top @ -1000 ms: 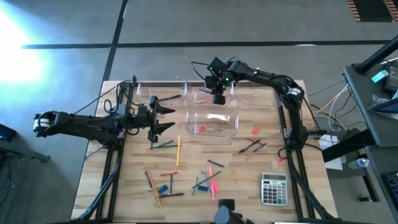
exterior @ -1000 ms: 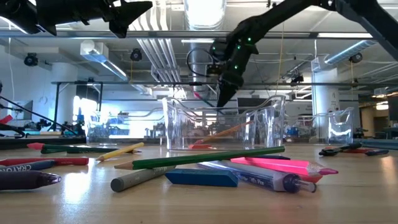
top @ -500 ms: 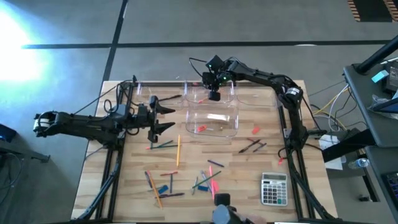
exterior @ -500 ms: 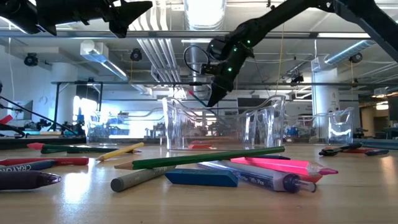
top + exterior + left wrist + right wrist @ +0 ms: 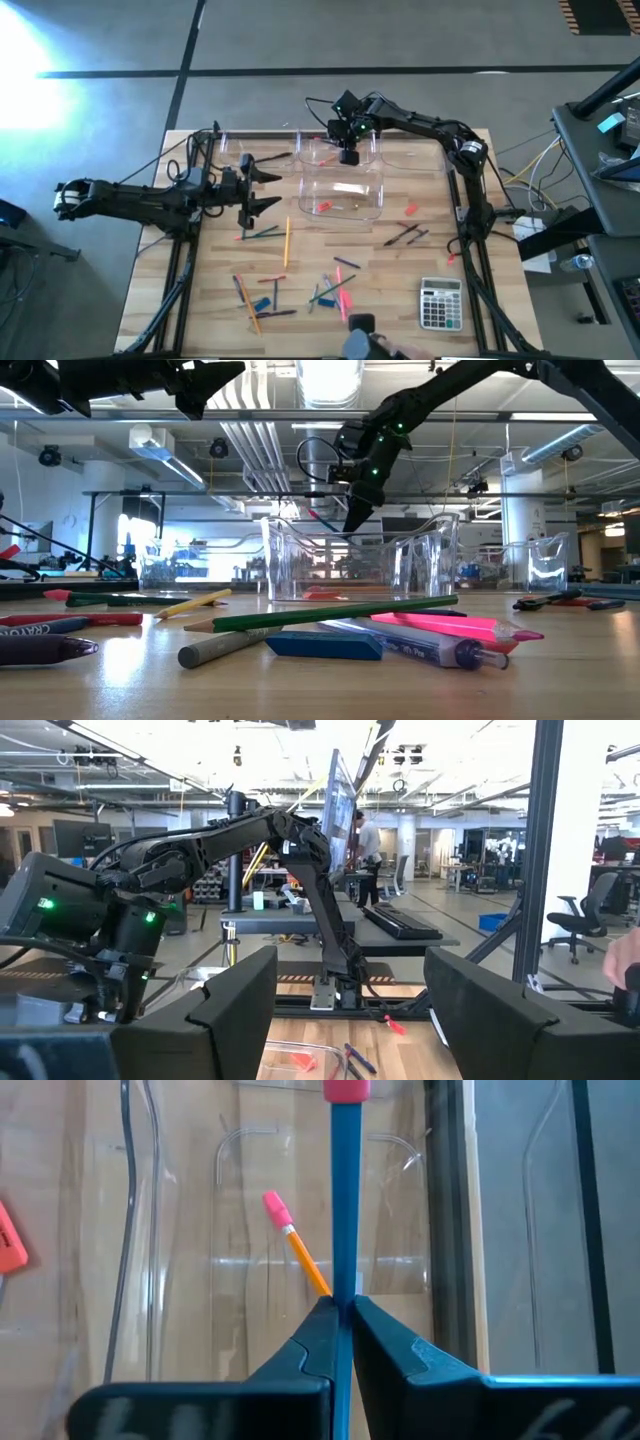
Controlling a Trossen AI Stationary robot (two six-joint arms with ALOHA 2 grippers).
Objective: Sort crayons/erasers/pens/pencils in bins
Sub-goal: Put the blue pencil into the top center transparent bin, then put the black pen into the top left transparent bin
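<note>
My right gripper (image 5: 348,155) hangs over the far clear bin (image 5: 322,158) and is shut on a blue pencil (image 5: 343,1200) with a pink eraser end (image 5: 346,1088). An orange pencil (image 5: 298,1252) lies on that bin's floor below it. A second clear bin (image 5: 372,195) stands just nearer and holds a pink piece (image 5: 325,207). My left gripper (image 5: 268,190) is open and empty, up in the air left of the bins; in the low view it is at the top left (image 5: 205,378). My right gripper pinches the blue pencil's shaft (image 5: 343,1285) between its two fingertips (image 5: 318,1330). The pencil runs along the fingers and sticks out beyond them, pink eraser end foremost. It is lifted clear above the far bin; the low view shows the gripper (image 5: 355,510) slanting down from above.
Loose crayons, pens, pencils and a blue eraser (image 5: 262,303) lie scattered on the near half of the table. Dark pens (image 5: 405,235) and a red eraser (image 5: 411,209) lie to the right. A grey calculator (image 5: 440,303) sits at the near right. More clear bins stand along the far edge (image 5: 420,152).
My right gripper has swung a little toward the table's left over the far bin and come partly back, still shut on the blue pencil.
</note>
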